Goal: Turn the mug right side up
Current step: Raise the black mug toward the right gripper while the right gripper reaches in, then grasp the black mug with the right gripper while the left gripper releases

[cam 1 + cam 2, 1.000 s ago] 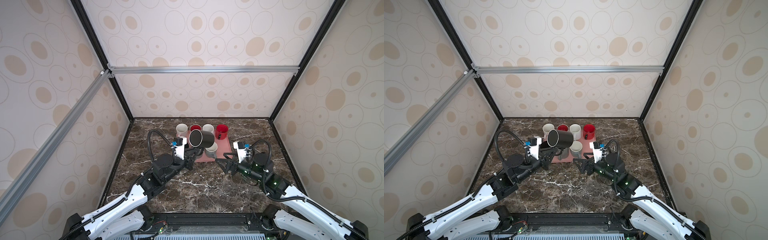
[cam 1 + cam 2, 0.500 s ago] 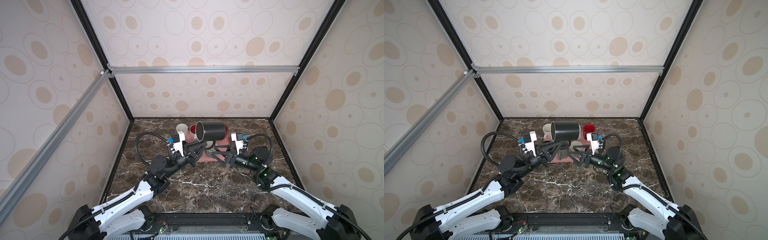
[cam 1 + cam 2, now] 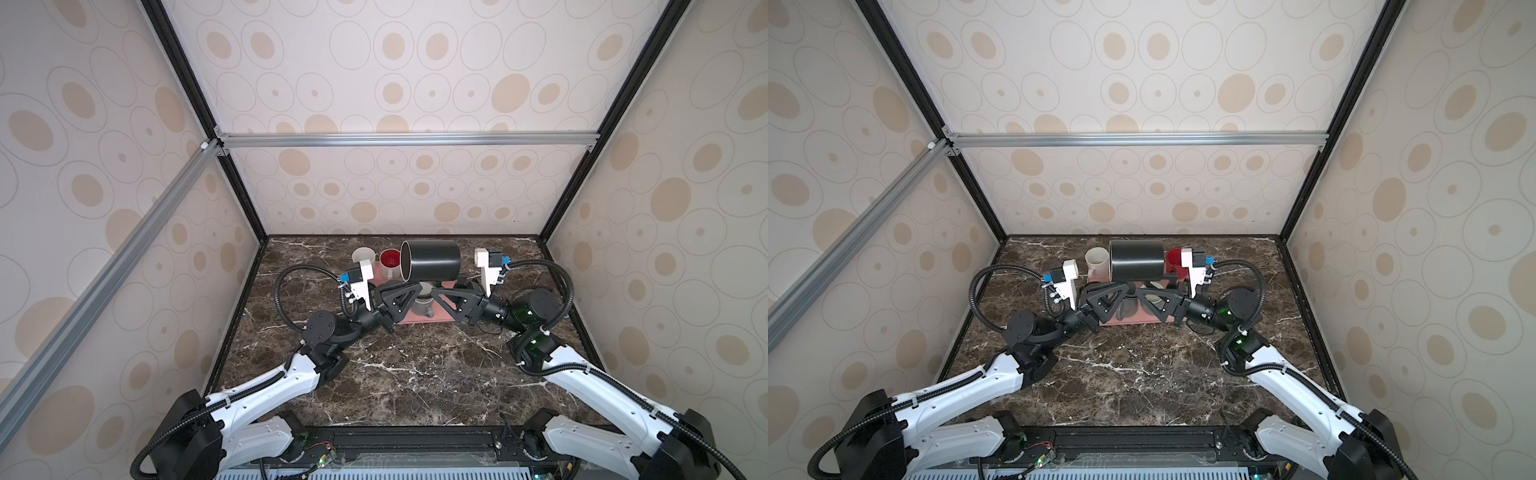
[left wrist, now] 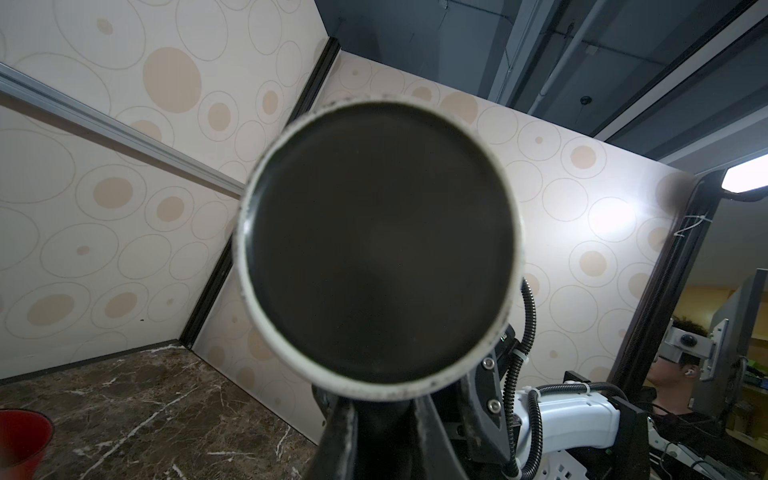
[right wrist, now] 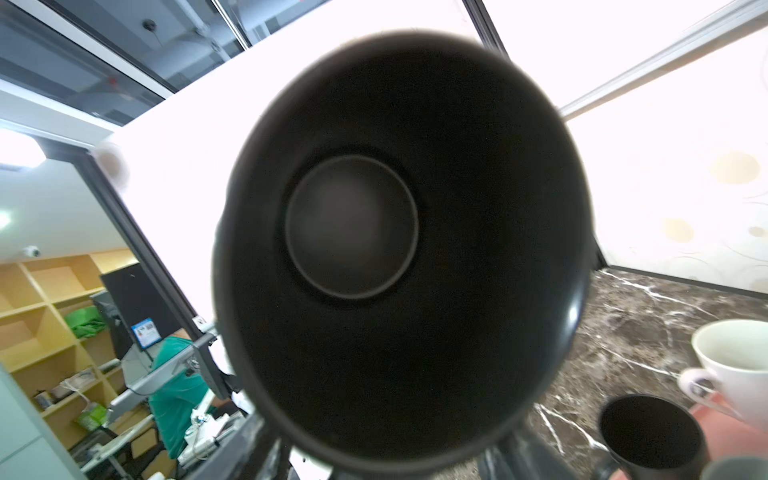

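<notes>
Above the marble tabletop point(image 3: 415, 374), left claw point(image 3: 417, 286) pinches the black mug point(image 3: 434, 259); right claw point(image 3: 444, 288) unclear.

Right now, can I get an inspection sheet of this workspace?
Surface: dark brown marble tabletop.
Job's things: large black ceramic mug, held aloft on its side, mouth toward the right arm.
Clutter: flat pink tray, white ceramic mug, red mug, grey mug.
Grippers: left gripper shut on the mug from below; right gripper beneath it, jaws apart.
Cables: black ribbed hoses looping at both wrists.
Surroundings: cream circle-patterned walls, aluminium rails.
</notes>
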Robot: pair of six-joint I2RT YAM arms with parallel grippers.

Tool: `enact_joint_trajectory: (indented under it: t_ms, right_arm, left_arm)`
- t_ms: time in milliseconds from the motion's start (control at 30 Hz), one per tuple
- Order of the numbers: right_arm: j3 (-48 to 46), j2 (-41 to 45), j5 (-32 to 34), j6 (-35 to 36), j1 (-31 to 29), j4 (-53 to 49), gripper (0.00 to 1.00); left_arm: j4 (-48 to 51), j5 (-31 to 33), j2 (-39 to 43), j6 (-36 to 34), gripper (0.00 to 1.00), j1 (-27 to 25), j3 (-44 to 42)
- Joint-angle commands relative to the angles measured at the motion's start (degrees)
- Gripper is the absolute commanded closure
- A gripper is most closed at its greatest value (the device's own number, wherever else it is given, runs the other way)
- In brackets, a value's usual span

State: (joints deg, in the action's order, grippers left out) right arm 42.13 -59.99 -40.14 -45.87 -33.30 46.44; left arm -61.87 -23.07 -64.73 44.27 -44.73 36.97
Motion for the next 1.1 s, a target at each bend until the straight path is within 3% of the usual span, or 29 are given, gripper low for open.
enact_joint_trajectory:
  t_ms: [0,300,533,567,600,667,833,1067]
  right_arm:
    - [1.81,-1.04,-1.07,-3.23,0.22,5.82,0.39]
    - [2.43,-1.58,-2.03,-4.72,0.23,7.11,0.65]
    - [2.26,0.93,0.67,-2.07,0.22,1.57,1.0]
    - [2.2,1.45,1.4,-1.44,0.19,0.43,1.0]
    - [2.17,2.03,2.18,-0.84,0.19,-0.9,1.0]
    - [2.1,3.12,3.51,0.65,0.19,-3.98,1.0]
    - [1.9,6.04,7.73,4.18,0.17,-13.53,1.0]
    - [2.92,9.46,15.59,12.18,0.33,-37.13,1.0]
  left_arm:
    - [-11.1,-1.45,0.36,2.93,1.0,0.47,1.83]
    - [-12.93,-1.5,-1.31,5.54,1.0,0.86,1.96]
    - [-9.59,0.2,-1.25,5.79,0.97,0.85,2.1]
    - [-8.7,0.72,-0.96,5.5,0.87,0.87,2.0]
    - [-7.85,1.38,-0.53,5.29,0.68,0.83,1.82]
    - [-5.83,2.97,0.4,4.8,0.42,0.87,1.21]
    - [-0.64,6.21,2.85,3.37,0.02,0.9,0.16]
    - [9.72,12.4,7.89,-1.21,0.01,0.89,-1.01]
